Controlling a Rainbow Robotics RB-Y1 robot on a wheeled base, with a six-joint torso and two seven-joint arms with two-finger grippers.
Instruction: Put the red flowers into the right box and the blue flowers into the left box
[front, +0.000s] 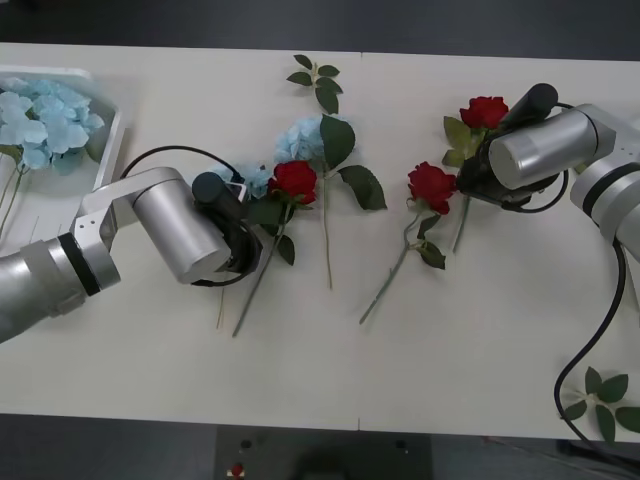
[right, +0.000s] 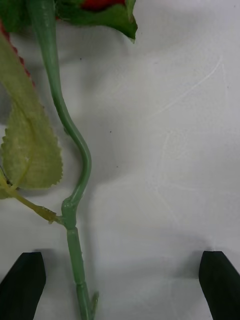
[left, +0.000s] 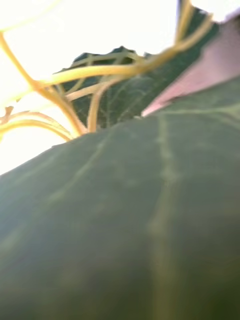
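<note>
The left box (front: 108, 150), at ten o'clock on your table (front: 480, 340), holds blue flowers (front: 45, 120); another blue flower (front: 303, 138) lies centre. Your left gripper (front: 240, 215) presses into leaves beside a red rose (front: 294, 180), its fingers' state impossible to tell. Your right gripper (right: 120, 285), at two o'clock, has fingers (right: 22, 285) apart astride a rose stem (right: 75, 165).

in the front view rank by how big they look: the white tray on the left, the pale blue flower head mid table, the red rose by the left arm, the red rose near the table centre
1. White ridged plastic tray, cut off by the frame.
2. Fluffy pale blue flower head, partly behind a leaf.
3. Red rose by the left arm and red rose near the centre: these look alike.
</note>
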